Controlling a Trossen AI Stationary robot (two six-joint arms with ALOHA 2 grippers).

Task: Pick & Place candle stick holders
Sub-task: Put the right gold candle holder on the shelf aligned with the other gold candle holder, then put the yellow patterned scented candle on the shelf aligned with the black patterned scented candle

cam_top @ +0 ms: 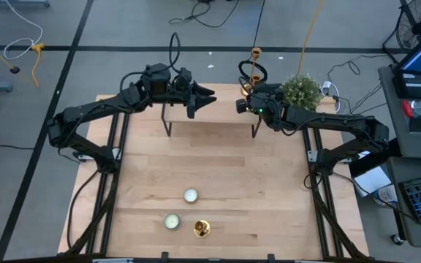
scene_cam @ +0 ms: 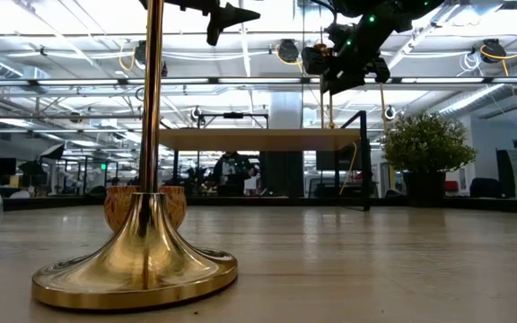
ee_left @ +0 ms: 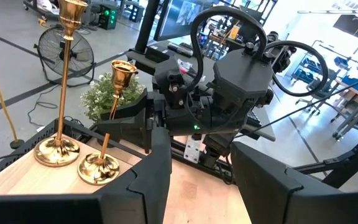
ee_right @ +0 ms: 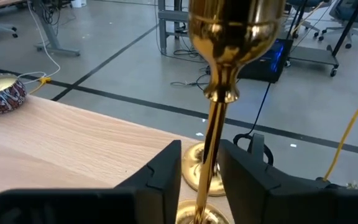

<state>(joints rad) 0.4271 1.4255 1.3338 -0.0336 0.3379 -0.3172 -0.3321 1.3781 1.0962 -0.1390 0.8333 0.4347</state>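
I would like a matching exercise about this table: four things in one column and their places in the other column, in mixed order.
Things:
1. plant
2. white candle
3. lone holder
4. left gripper

Places:
A. nearest the front table edge
B. above the shelf, open
C. far right corner
D. just beyond the greenish candle

Pairs: 1-C, 2-D, 3-A, 4-B

Three candle stick holders [cam_top: 202, 229], two round candles [cam_top: 190, 195], one plant [cam_top: 300, 91]
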